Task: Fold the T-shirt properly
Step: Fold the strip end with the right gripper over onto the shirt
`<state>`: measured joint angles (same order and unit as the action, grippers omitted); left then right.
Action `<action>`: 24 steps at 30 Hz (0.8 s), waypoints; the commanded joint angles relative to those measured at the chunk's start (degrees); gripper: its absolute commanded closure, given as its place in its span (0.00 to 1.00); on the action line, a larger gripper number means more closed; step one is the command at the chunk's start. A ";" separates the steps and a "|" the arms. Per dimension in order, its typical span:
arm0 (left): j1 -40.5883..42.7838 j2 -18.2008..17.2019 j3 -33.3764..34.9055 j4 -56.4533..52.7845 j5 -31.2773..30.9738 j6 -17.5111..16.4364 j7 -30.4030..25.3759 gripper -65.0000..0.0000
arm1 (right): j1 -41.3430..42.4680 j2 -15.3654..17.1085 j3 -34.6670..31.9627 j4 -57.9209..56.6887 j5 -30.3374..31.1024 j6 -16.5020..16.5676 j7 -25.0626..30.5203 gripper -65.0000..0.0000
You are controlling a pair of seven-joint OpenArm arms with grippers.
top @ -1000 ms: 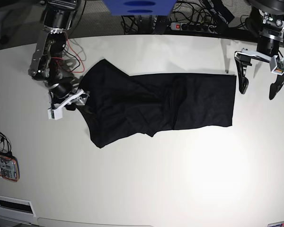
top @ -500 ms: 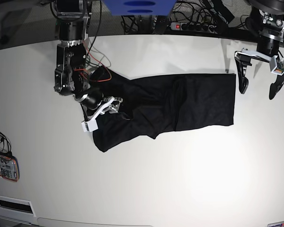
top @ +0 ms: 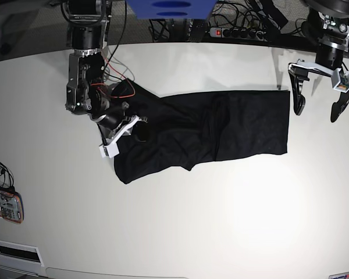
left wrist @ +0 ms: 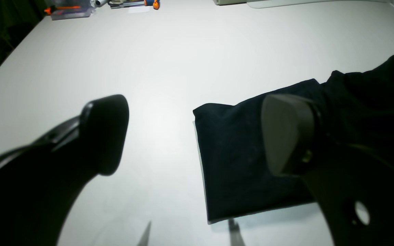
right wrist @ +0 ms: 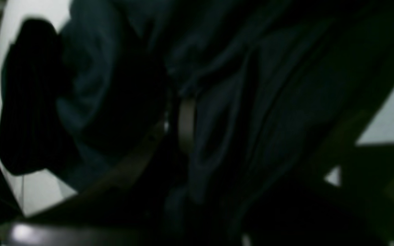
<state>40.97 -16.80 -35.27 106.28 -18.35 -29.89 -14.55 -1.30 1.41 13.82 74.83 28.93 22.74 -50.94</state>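
A single black T-shirt [top: 203,131] lies spread lengthwise across the middle of the white desk [top: 180,232], its near end bunched and creased where one of the robot's two arms works it. The right gripper [top: 123,129] is down on that rumpled end with its fingers pinched together; the wrist view shows only dark folds of cloth pressed close, so a fistful of fabric appears caught, likely to carry that end over for a fold. The left gripper [top: 319,100] hangs above bare desk just past the shirt's straight far edge, fingers [left wrist: 106,133] spread wide and holding nothing, apparently waiting its turn at that corner.
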 commanded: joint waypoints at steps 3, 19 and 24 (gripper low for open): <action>0.39 -0.57 -0.29 0.84 -0.95 -0.13 -1.50 0.11 | -0.24 0.22 0.02 0.03 -2.16 -0.72 -3.26 1.00; 0.22 -0.48 -0.29 0.84 -0.95 -0.13 -1.50 0.11 | 1.26 4.79 -0.07 8.56 -19.21 -0.72 -3.26 1.00; 0.22 -0.48 -0.29 0.84 -0.95 -0.13 -1.50 0.11 | 2.75 4.79 -0.07 11.46 -31.43 -0.72 -3.35 1.00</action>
<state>40.91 -16.69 -35.27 106.28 -18.37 -30.04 -14.37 0.89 5.80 13.56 85.32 -2.90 22.26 -54.13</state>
